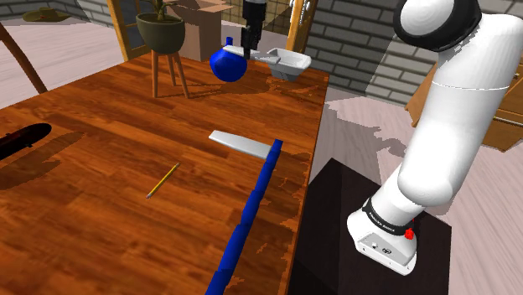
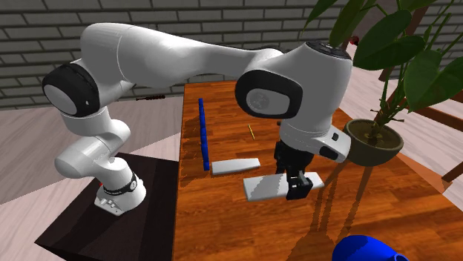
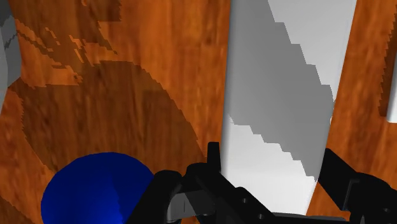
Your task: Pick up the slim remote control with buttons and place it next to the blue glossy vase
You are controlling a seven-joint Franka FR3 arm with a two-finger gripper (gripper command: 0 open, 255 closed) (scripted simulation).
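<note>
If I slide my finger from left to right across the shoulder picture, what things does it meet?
First the black object → yellow pencil → blue vase → pale remote → white robot arm.

Arm [image 2: 171,52] is extending far forward, wrist pointing straight down. Hand [image 2: 296,193] is hanging low, its two fingers [image 3: 214,160] clamping the sides of a pale flat remote control [image 2: 261,187].
</note>
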